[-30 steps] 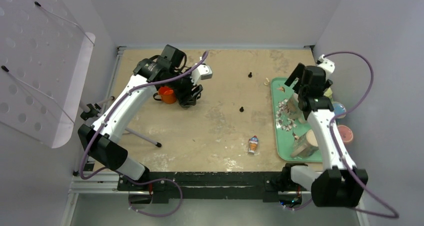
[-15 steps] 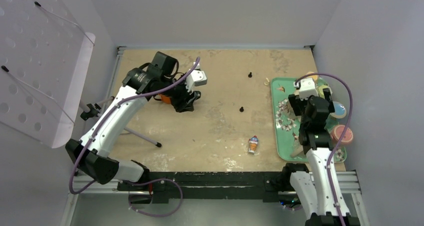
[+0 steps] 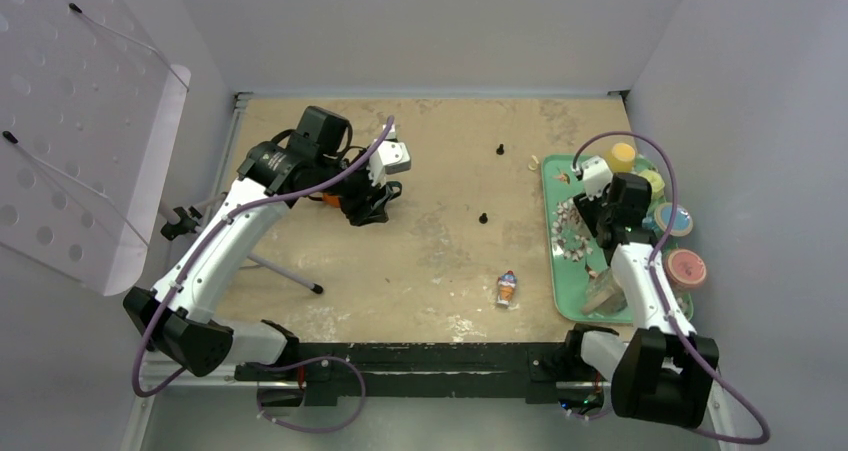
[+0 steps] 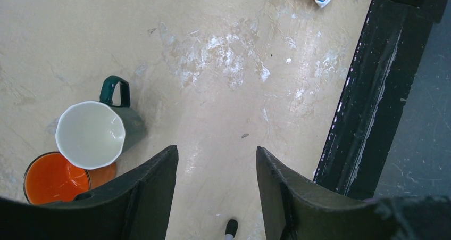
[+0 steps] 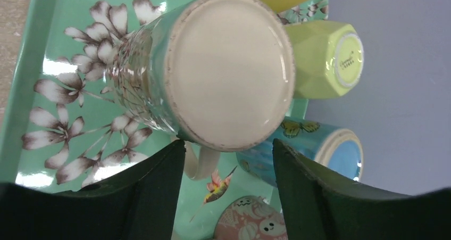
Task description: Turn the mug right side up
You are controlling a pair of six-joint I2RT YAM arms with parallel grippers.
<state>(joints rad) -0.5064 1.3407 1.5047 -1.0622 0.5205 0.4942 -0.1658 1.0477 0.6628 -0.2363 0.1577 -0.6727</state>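
Note:
In the right wrist view an upside-down mug [image 5: 228, 69], pale teal with a wide white base facing up, stands on the flowered green tray [image 5: 64, 11]. My right gripper [image 5: 228, 144] hovers just above it, open, its fingers either side of the base's near edge and of the white handle [image 5: 201, 163], holding nothing. In the top view this gripper [image 3: 600, 216] is over the tray [image 3: 553, 271]. My left gripper [image 4: 216, 149] is open over bare table. A green mug [image 4: 90, 133] stands upright beside it, next to an orange cup [image 4: 53, 179].
More upside-down mugs crowd the tray's right side: yellow [image 3: 622, 157], light green [image 5: 324, 59], blue with butterflies [image 5: 319, 144], pink [image 3: 686, 268]. A small wrapper [image 3: 507, 288] and two black pegs [image 3: 483, 216] lie mid-table. A perforated panel [image 3: 70, 121] leans at left.
My right arm has pulled back and come down over the tray's mugs, and its jaws have narrowed from their widest. The left arm has drawn slightly back, covering the orange cup from above.

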